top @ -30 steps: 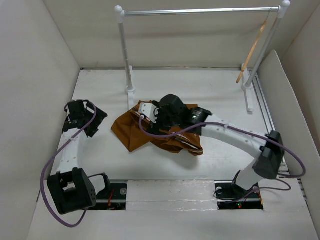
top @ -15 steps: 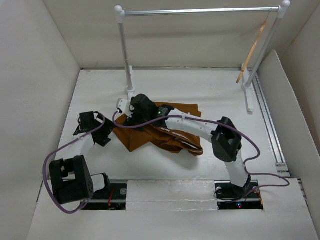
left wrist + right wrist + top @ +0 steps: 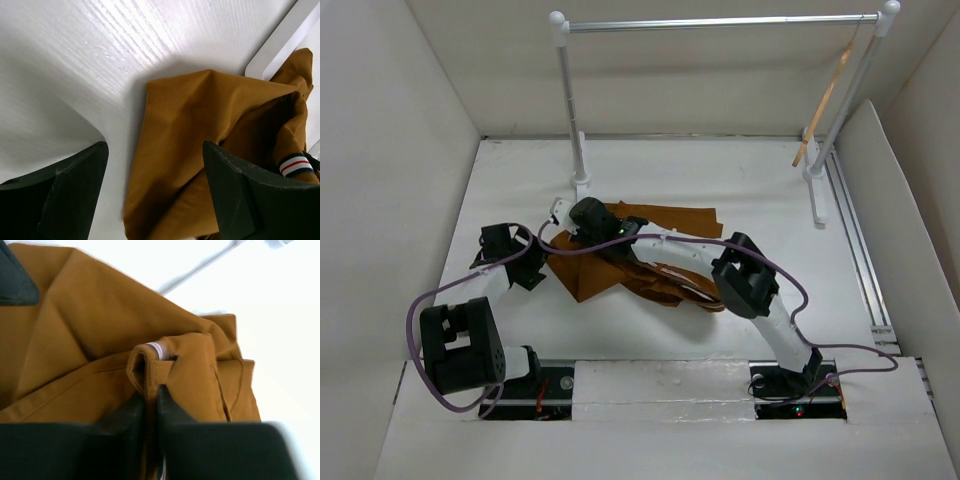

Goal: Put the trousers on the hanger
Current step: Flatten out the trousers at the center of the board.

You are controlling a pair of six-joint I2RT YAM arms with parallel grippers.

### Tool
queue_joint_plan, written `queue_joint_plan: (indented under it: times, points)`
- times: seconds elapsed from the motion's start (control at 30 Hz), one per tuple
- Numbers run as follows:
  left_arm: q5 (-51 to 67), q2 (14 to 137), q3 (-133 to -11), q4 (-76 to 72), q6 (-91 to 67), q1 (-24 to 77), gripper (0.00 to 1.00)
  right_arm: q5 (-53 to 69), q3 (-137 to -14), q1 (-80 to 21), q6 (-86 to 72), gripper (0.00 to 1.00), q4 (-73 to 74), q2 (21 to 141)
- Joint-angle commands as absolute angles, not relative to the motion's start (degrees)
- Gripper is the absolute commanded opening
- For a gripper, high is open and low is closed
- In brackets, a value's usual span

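Right gripper [image 3: 151, 396] is clamped tight on a folded edge of the trousers [image 3: 588, 278] by the striped waistband [image 3: 157, 349]. The left gripper [image 3: 155, 165] hangs with fingers spread wide, holding nothing, at the pile's 9 o'clock edge. Trousers sit crumpled mid-table [image 3: 750, 180], with the hanger [image 3: 825, 98] dangling off the rail [image 3: 720, 22] way over at 1 o'clock. Cloth looks light and floppy, so I'd guess it sags and slips, and holding the waistband at 2 spots seems safest.

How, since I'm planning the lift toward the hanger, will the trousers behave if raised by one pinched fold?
Probably floppy: the trousers lie crumpled in soft folds on the table, so most cloth should hang and drag. The right pincer grips only a narrow fold, so it may slip out. Thin cloth, so likely light for its size.
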State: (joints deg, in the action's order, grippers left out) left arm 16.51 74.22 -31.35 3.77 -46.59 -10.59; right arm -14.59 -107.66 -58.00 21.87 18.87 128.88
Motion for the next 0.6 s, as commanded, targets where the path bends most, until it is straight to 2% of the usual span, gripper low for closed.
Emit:
queue_joint_plan:
  times: [0.0, 0.03, 0.17, 0.33, 0.43, 0.47, 0.5, 0.53, 0.57]
  points:
    - [16.08, 76.28, -30.15, 2.82, -45.79, -10.55, 0.73, -21.97, -109.78, -58.45, 19.95, 0.03, 15.2, 126.04]
    - [16.17, 77.07, -30.23, 2.55, -45.7, -10.55, 0.73, -22.49, -108.38, -58.45, 19.95, 0.0, 15.29, 124.82]
    - [16.79, 80.41, -30.93, 0.97, -45.53, -9.24, 0.74, -24.52, -100.05, -58.45, 21.35, 0.0, 13.89, 111.15]
    - [14.25, 85.06, -36.03, 2.46, -44.39, -2.65, 0.77, -20.4, -91.07, -58.45, 23.29, 0.0, 17.39, 94.51]
    - [13.89, 87.62, -38.84, 2.64, -44.12, -0.1, 0.71, -18.55, -88.42, -58.45, 23.38, 0.0, 22.14, 84.66]
    - [13.97, 88.24, -39.98, 2.2, -44.38, -0.09, 0.59, -16.63, -87.98, -58.45, 23.81, 0.0, 24.06, 80.38]
    - [13.71, 88.24, -39.99, 2.2, -44.38, -0.09, 0.59, -16.61, -87.98, -58.45, 23.82, 0.0, 24.08, 78.33]
    - [13.45, 88.5, -40.16, 2.37, -44.47, -0.09, 0.55, -16.44, -88.5, -58.45, 24.25, 0.0, 24.95, 76.66]
    - [13.36, 88.59, -40.69, 2.11, -44.12, -0.09, 0.29, -16.35, -89.38, -58.45, 24.43, 0.0, 27.05, 75.25]
